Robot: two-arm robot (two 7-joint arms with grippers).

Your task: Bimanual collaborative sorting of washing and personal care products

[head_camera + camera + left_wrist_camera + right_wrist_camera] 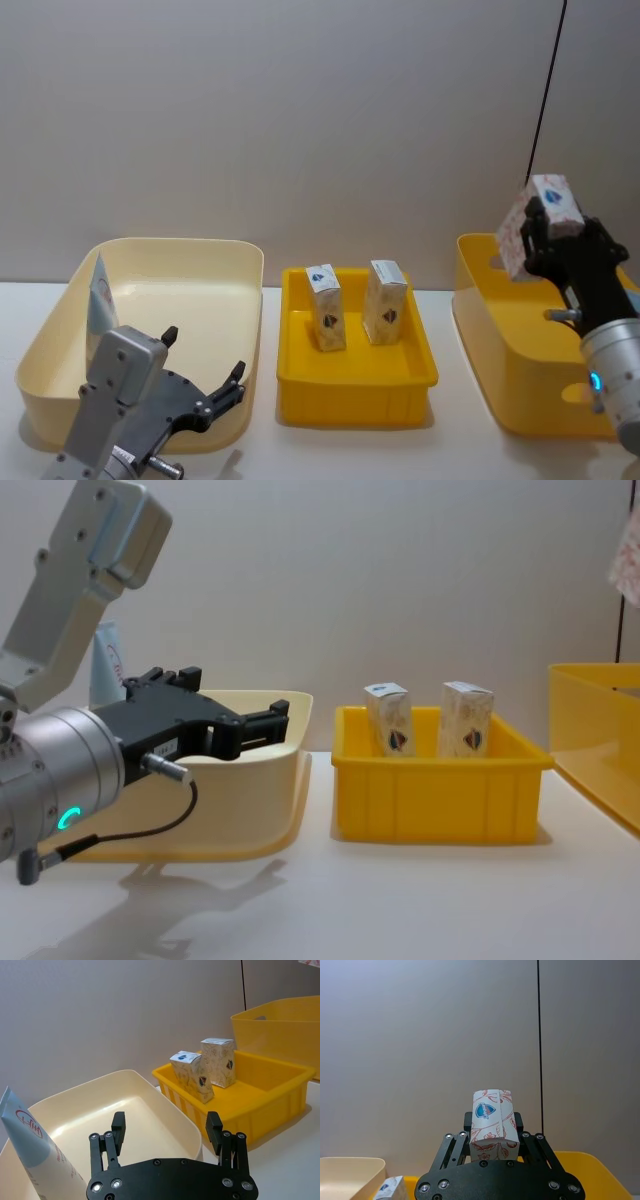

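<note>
My right gripper is shut on a small white carton with a reddish pattern, holding it in the air above the large yellow bin. The right wrist view has this carton upright between the fingers. Two more cartons stand in the small yellow tray in the middle. A pale-blue-and-white tube leans in the left of the cream basin. My left gripper is open over the basin's near right corner, holding nothing, and the tube is beside it.
The three containers stand in a row on a white table with narrow gaps between them. A plain grey wall rises close behind. A thin black cable hangs down at the back right.
</note>
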